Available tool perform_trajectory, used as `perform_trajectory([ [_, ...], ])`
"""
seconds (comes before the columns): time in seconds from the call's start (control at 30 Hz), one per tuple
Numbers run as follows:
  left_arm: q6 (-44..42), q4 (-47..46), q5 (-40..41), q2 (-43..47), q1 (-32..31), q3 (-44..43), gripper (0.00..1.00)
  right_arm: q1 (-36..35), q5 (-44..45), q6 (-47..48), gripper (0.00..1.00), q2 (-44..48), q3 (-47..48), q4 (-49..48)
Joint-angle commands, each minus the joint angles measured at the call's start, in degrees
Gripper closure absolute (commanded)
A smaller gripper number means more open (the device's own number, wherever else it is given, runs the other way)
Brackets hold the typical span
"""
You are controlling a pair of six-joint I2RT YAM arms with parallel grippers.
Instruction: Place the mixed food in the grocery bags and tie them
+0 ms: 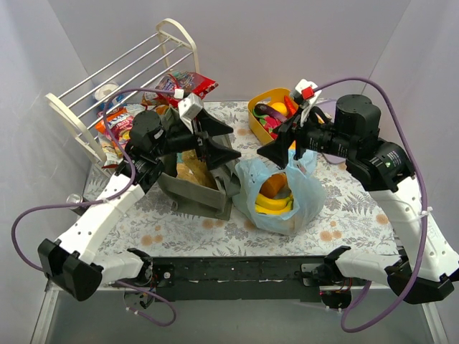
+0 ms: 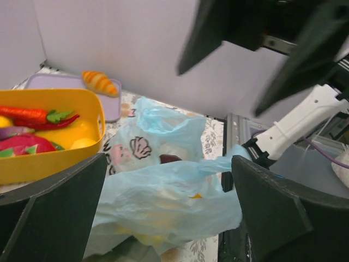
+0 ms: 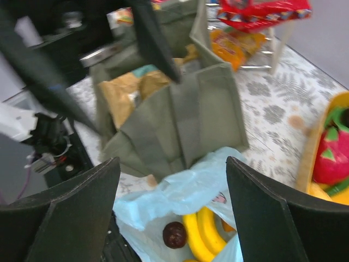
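The light-blue bag [image 1: 281, 192] stands open at the table's middle, holding yellow bananas [image 1: 272, 203] and an orange [image 1: 273, 185]. In the right wrist view the bananas [image 3: 210, 229] lie beside a dark brown ball [image 3: 174, 234]. My right gripper [image 1: 269, 147] is open and empty high above the bag. The olive-green tote [image 1: 204, 183] leans open to the bag's left, with tan packets [image 3: 125, 90] inside. My left gripper [image 1: 233, 143] is open and empty above the tote, facing the blue bag [image 2: 163, 191]; its fingers [image 2: 49, 213] are not touching it.
A yellow tub [image 1: 256, 113] with toy produce stands at the back, also in the left wrist view [image 2: 92, 117]. A white wire rack [image 1: 107, 79] at back left holds snack packets [image 1: 190, 84]. A croissant [image 2: 101, 82] lies on a purple tray [image 2: 60, 82].
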State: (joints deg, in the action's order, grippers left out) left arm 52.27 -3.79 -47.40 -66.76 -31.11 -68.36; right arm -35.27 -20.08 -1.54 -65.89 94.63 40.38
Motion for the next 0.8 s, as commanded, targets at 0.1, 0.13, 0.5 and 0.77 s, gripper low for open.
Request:
perform_trajectory([
  [0.1,4.6,-3.2,1.3,-4.0,4.7,-1.8,0.02,0.0,-13.5,1.4,0.14,1.1,-3.5,-3.6],
  [0.13,4.7,-3.9,1.6,-4.1,4.8,-1.6,0.02,-0.1,-13.4,1.4,0.14,2.1,-4.3,-2.9],
  [0.5,4.3,-4.1,2.5,-5.1,6.0,0.0,0.02,-3.1,-10.6,-3.7,0.13,12.4,-21.5,-3.8],
  [0.77,2.8,-2.6,2.9,-6.1,6.1,0.0,0.02,-3.3,-10.2,-5.1,0.13,15.8,-24.5,-5.7],
])
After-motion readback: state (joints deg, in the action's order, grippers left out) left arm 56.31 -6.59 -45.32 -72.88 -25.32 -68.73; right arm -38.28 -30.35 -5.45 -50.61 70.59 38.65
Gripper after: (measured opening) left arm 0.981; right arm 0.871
